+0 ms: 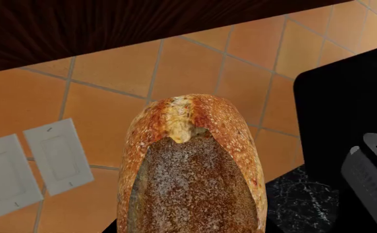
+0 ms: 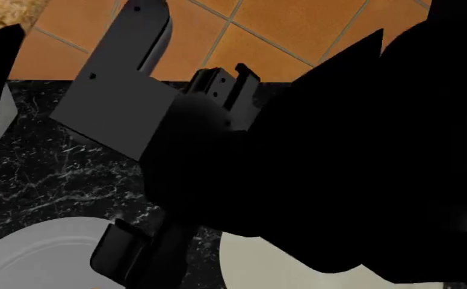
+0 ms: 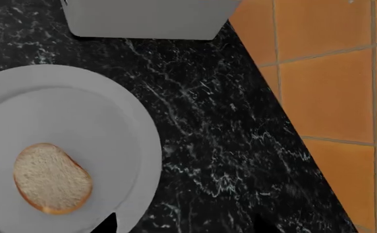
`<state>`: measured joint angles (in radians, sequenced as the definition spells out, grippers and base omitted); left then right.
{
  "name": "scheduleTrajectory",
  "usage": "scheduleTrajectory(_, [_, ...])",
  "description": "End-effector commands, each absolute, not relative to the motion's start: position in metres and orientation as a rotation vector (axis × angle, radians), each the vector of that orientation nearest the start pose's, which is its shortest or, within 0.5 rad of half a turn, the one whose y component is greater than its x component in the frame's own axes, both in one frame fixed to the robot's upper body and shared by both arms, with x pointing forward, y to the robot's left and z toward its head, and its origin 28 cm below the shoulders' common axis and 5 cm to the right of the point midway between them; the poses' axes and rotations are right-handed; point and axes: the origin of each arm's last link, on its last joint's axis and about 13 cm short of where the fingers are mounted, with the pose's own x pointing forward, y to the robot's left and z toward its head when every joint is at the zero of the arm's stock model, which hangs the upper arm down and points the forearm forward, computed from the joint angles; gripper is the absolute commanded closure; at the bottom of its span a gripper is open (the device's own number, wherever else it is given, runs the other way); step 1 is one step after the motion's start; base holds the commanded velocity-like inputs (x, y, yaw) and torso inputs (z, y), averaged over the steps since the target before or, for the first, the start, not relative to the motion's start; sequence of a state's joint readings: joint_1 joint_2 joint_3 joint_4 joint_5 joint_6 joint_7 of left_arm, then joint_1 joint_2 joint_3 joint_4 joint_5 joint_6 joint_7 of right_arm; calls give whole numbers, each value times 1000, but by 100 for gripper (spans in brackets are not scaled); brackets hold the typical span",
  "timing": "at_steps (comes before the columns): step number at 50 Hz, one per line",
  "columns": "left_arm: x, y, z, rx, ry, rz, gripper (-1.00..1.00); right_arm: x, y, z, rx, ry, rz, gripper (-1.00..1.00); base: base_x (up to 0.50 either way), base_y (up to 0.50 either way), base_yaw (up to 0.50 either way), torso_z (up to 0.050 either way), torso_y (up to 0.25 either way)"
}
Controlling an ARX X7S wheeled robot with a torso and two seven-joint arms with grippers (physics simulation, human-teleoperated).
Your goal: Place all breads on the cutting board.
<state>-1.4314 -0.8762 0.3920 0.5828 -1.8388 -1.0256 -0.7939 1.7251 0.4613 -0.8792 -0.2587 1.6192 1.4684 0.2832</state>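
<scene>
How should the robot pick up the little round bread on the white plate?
Probably from straight above, pinching the bread slice across its tan crust edges. It lies flat on the white plate, so coming from the side would likely only hit the plate's rim.

A robot arm (image 2: 314, 156) fills most of the head view as a near-black mass, its grey link (image 2: 125, 84) angled up toward the tiled wall. The left gripper's fingertips just show at the bottom edge of its wrist view, on both sides of the crusty loaf (image 1: 192, 170), apparently held. The right gripper shows only dark fingertips (image 3: 111, 224) at the frame's edge, spread apart.
</scene>
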Motion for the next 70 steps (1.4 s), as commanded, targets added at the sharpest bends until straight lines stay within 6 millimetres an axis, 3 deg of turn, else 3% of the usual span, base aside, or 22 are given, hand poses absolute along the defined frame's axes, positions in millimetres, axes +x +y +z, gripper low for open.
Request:
scheduleTrajectory(1, [181,240,354,196,-207,-419,100,247,-42,353,-812,418,1054,-100,0,0,0,0,0])
scheduleTrajectory(6, [181,239,353,194,-204,-415,100,252,-35,357,-802,422,1098,-100,0,0,0,0,0])
scheduleTrajectory(25, [181,239,353,192,-218,-378,100,282,5,340,-808,410,1300,-100,0,0,0,0,0])
scheduleTrajectory(35, [181,239,353,186,-228,-356,100,279,23,332,-815,423,1393,-100,0,0,0,0,0])
scheduleTrajectory(46, [181,239,353,182,-228,-346,100,273,30,325,-849,498,1445,-100,0,0,0,0,1])
scheduleTrajectory(70, [181,239,353,175,-233,-338,100,284,31,312,-893,609,1448,-100,0,0,0,0,0])
